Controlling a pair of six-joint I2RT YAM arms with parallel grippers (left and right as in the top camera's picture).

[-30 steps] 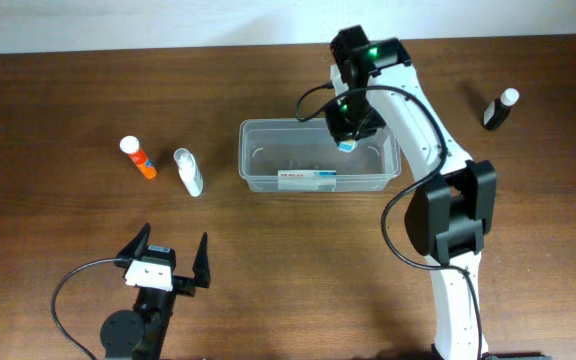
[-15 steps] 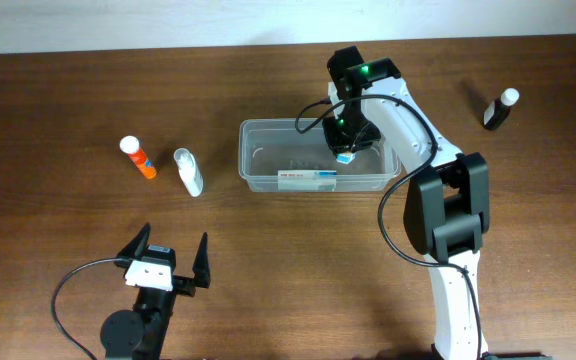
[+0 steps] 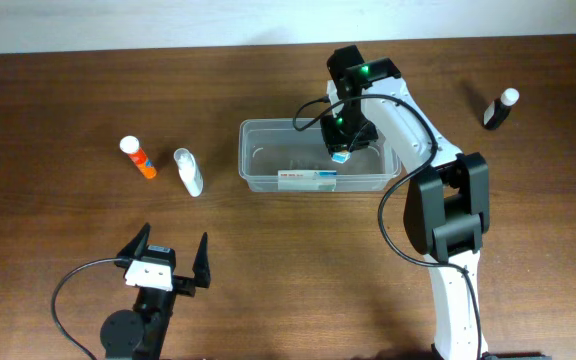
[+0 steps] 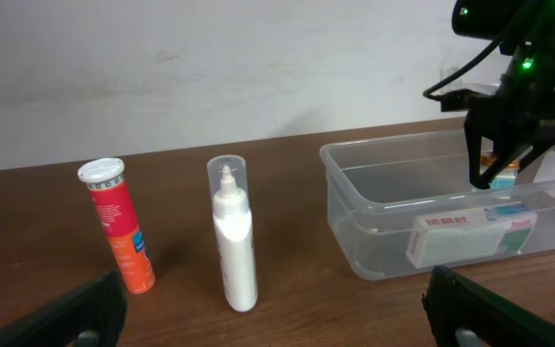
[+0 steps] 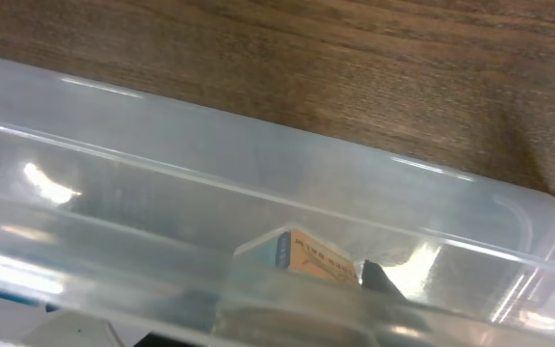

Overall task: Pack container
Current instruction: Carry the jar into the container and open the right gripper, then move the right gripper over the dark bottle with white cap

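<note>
Right gripper (image 3: pixel 340 149) sits low inside the container (image 3: pixel 244 152); whether it clamps the small bottle (image 3: pixel 341 157) I cannot tell. Released crooked, the bottle may lodge against the carton (image 3: pixel 306 178).

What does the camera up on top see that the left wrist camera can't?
Only overhead: the dark bottle far right, and the whole left hand. Both: the pale wall behind the table, the orange tube, the white bottle, the container with a box inside, and the right hand reaching into it.
</note>
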